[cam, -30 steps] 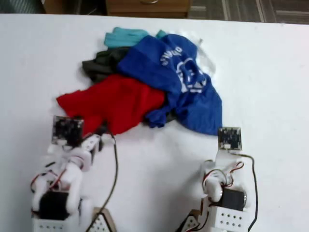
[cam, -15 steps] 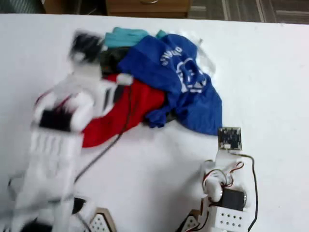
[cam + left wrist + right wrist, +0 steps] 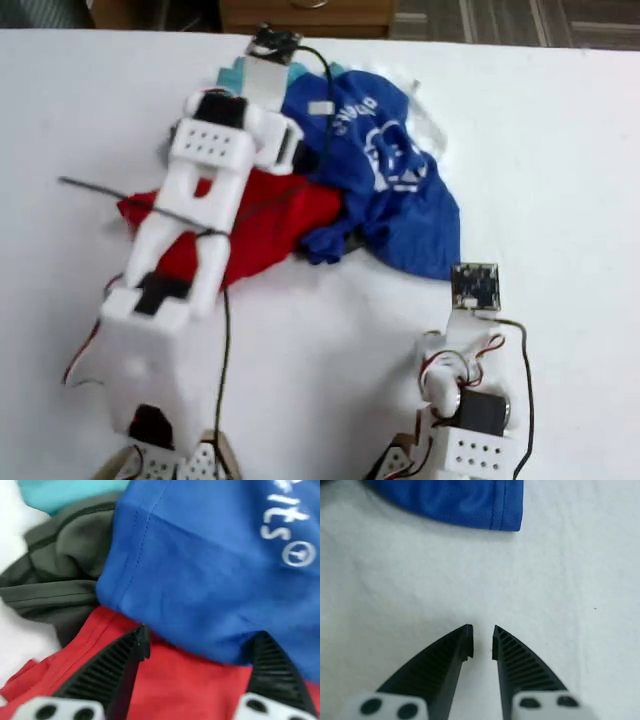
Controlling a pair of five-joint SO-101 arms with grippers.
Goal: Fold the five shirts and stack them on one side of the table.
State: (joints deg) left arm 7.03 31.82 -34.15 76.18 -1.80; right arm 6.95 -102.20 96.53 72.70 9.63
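- Progress: nothing folded and nothing stacked. The shirts lie in one crumpled heap at the middle of the table (image 3: pixel 560 150), nearer its far edge. All folds and the stack are left to do.
- Five colours are countable: blue shirt (image 3: pixel 400 200) on top, red shirt (image 3: pixel 270 225), dark olive shirt (image 3: pixel 60 575), teal shirt (image 3: pixel 65 492) and white shirt. I can pick out a fifth, white, at the blue shirt's far right edge.
- Heap's long axis runs roughly left–right. The blue shirt runs diagonally from the far middle towards the near right, hem end towards the right arm. The red shirt trails towards the left edge.
- Left gripper (image 3: pixel 200 635): over the heap at the red/blue overlap, fingers wide apart, gripping nothing.
- Right gripper (image 3: pixel 481 630): over bare table near the blue hem, fingers all but together, nothing held.
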